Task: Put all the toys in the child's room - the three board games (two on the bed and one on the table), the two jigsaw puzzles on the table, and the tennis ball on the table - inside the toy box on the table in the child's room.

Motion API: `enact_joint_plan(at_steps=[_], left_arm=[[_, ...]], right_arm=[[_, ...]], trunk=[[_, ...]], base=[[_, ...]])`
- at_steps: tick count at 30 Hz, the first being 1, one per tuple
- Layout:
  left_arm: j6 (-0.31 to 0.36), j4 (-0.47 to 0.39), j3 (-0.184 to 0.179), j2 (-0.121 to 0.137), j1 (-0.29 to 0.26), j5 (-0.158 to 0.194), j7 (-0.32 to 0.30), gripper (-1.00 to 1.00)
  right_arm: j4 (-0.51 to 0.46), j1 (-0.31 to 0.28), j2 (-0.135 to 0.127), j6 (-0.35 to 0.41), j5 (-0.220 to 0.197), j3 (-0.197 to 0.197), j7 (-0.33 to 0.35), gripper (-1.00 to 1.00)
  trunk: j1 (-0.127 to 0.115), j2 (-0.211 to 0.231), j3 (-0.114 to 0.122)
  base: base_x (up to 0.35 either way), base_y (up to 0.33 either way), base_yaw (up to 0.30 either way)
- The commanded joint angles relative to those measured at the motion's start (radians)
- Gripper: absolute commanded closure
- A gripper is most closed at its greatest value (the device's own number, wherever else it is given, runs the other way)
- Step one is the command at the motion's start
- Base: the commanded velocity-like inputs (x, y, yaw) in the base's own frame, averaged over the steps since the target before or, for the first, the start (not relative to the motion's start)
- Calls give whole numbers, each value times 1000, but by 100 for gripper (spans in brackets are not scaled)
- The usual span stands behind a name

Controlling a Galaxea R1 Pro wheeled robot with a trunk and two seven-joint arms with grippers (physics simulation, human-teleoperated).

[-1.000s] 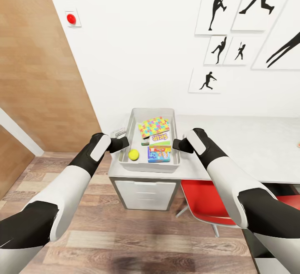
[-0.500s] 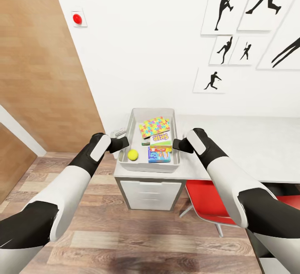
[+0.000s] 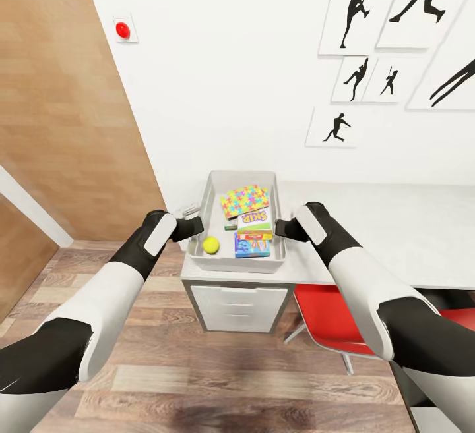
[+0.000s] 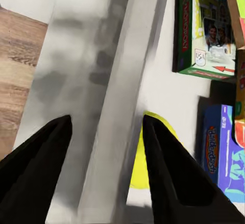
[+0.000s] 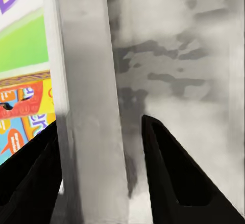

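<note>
A: White-walled child's room; on the pale grey table [image 3: 396,235], the shallow light grey toy box [image 3: 212,190] holds the yellow-green tennis ball [image 3: 210,244] at its 7 o'clock corner.

B: Left end effector [image 3: 196,225] and right end effector [image 3: 281,227] straddle its walls, fingers apart. Probably to handle the box itself; the toys are already in it.

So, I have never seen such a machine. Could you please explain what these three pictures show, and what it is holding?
This is a simulated robot with two arms. The large picture comes from its head, looking down. The two close pictures come from cameras near each end effector. On the table stands a grey toy box with a puzzle, game boxes and a tennis ball inside. The left end effector and right end effector each straddle one side wall of the box, jaws open. Nothing is gripped yet.
</note>
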Motion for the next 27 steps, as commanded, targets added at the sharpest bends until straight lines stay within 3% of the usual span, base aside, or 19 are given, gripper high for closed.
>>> enact_joint_plan(at_steps=[1, 20, 27], left_arm=[[2, -3, -4, 0, -1, 6, 10, -100], [2, -7, -2, 2, -1, 6, 9, -100], [3, -32, 4, 4, 2, 6, 6, -100]], right_arm=[[-1, -1, -1, 2, -8, 5, -10, -100], [-5, -6, -1, 2, -8, 5, -10, -100], [-71, 2, -6, 3, -8, 3, -11, -100]], trunk=[[1, -2, -2], [1, -2, -2], [1, -2, -2]], base=[[0, 0, 0], [0, 0, 0], [0, 0, 0]])
